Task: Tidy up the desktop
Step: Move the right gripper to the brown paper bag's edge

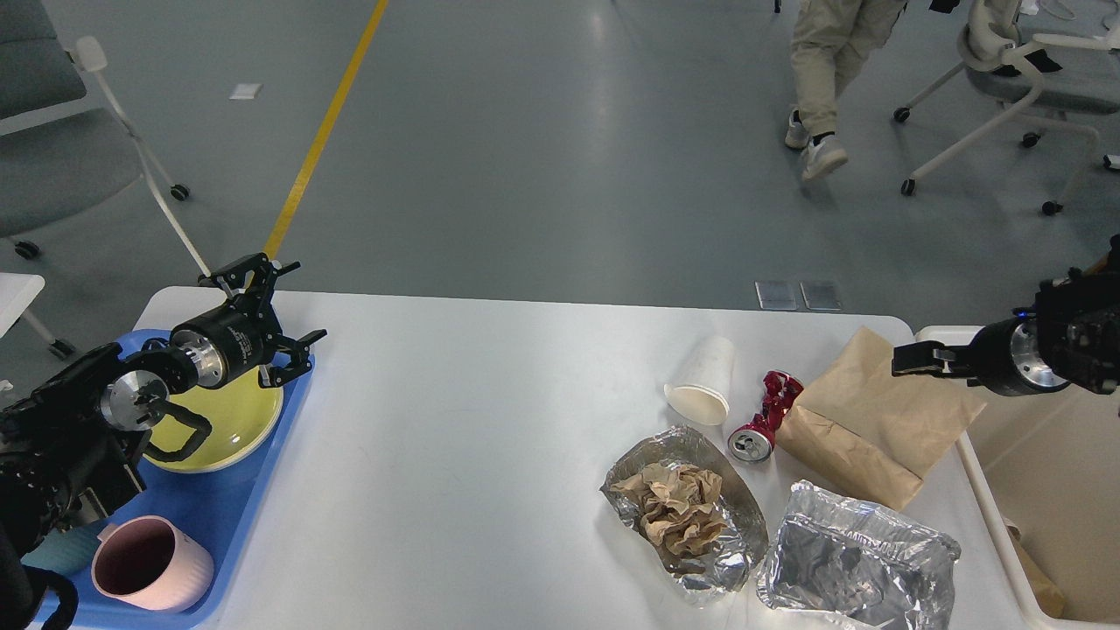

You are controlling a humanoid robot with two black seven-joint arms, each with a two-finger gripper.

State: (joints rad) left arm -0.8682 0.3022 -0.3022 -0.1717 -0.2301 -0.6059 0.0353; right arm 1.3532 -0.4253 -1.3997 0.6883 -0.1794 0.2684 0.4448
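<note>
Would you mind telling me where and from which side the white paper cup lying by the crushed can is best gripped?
Grip the white paper cup across its middle, coming from above. It lies on its side on the desktop, open mouth toward the camera, so its round wall is exposed. The crushed red can sits close on its right; squeeze gently, since thin paper probably dents.
</note>
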